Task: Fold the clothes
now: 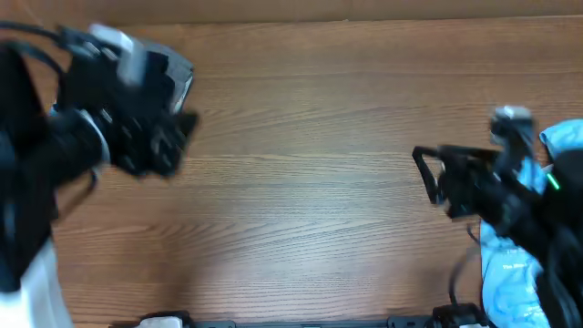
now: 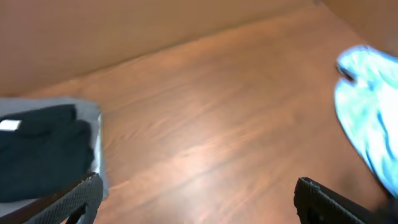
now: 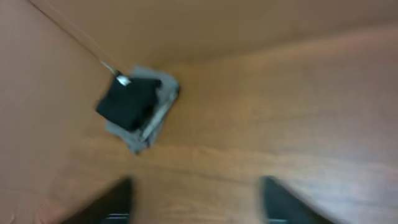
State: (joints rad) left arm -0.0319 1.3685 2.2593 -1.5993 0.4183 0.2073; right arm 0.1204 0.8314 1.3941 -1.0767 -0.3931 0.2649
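Observation:
A folded black T-shirt (image 2: 43,155) with a small white neck label (image 2: 9,124) lies on folded grey trousers (image 2: 90,121) at the left of the left wrist view. The right wrist view shows the same stack far off, black T-shirt (image 3: 127,102) on grey trousers (image 3: 149,127). A light-blue printed shirt (image 1: 510,269) lies crumpled at the table's right edge, partly under my right arm. My left gripper (image 2: 199,202) is open over bare wood, just right of the stack. My right gripper (image 1: 430,175) is open and empty, left of the blue shirt (image 2: 367,106).
The wooden table (image 1: 310,182) spreads between the two arms. My left arm (image 1: 109,118) hangs blurred over the back left corner and hides most of the stack from overhead. A low wooden wall (image 3: 217,31) runs along the table's far edge.

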